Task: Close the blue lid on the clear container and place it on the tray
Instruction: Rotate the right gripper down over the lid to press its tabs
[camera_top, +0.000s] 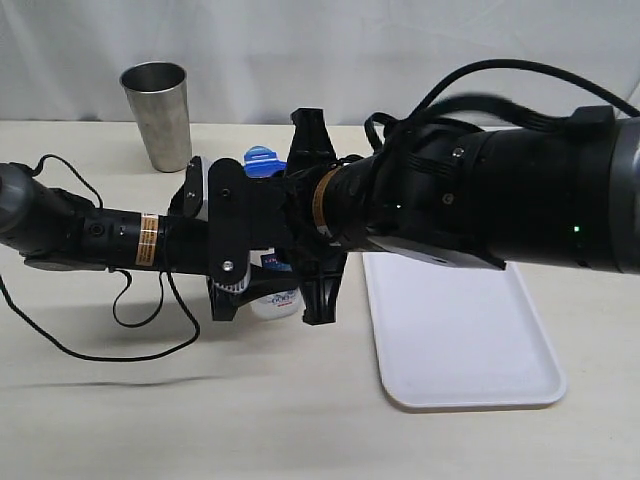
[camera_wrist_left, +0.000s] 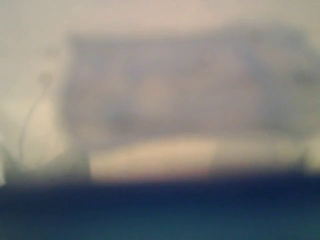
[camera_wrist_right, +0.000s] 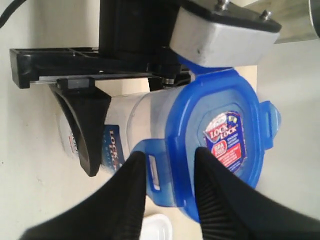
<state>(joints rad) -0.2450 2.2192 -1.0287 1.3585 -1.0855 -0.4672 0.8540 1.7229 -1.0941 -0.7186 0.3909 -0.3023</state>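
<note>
Between the fingers of the left claw (camera_top: 257, 240) the clear container (camera_wrist_right: 145, 115) is gripped round its body, one black finger pressed flat on its labelled side. Just above it the right claw (camera_wrist_right: 170, 157) is mostly closed, its ribbed fingers (camera_wrist_right: 215, 200) straddling one flap of the blue lid (camera_wrist_right: 220, 145), which sits on the container's mouth. Off to the right claw's side, apart from the container, the tray (camera_top: 470, 340) lies on the tabletop (camera_top: 300, 430).

Steel tumbler (camera_top: 157, 115) stands upright on the table (camera_top: 300, 430), far side, left of centre, open end up (inside not visible from here). Table top is pale beige and matte. White cloth backdrop (camera_top: 330, 50) hangs behind the far edge, lightly creased. Left wrist view is too blurred to read.
</note>
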